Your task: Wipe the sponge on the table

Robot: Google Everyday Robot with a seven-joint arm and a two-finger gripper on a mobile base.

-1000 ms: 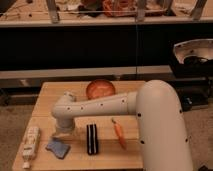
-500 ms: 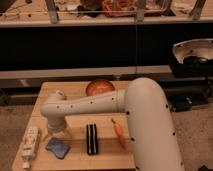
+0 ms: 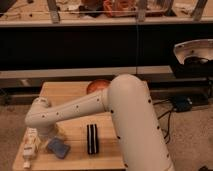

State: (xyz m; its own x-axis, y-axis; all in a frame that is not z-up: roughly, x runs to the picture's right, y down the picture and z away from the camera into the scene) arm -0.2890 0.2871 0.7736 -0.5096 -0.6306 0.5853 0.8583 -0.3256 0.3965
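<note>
My claw [image 3: 51, 134] hangs just beside the small flat blue-grey sponge pad [image 3: 58, 147], near left on the light wooden plank bench [image 3: 67, 92]. Whether it's apart or together, I cannot tell. The sponge looks soft, light and squashy, so I'd pinch across its narrow width.

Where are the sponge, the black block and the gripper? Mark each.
sponge [image 3: 58, 148]: camera view, middle of its blue top.
black block [image 3: 92, 138]: camera view, centre of its ridged top.
gripper [image 3: 52, 136]: camera view, its tip, close by the sponge.
</note>
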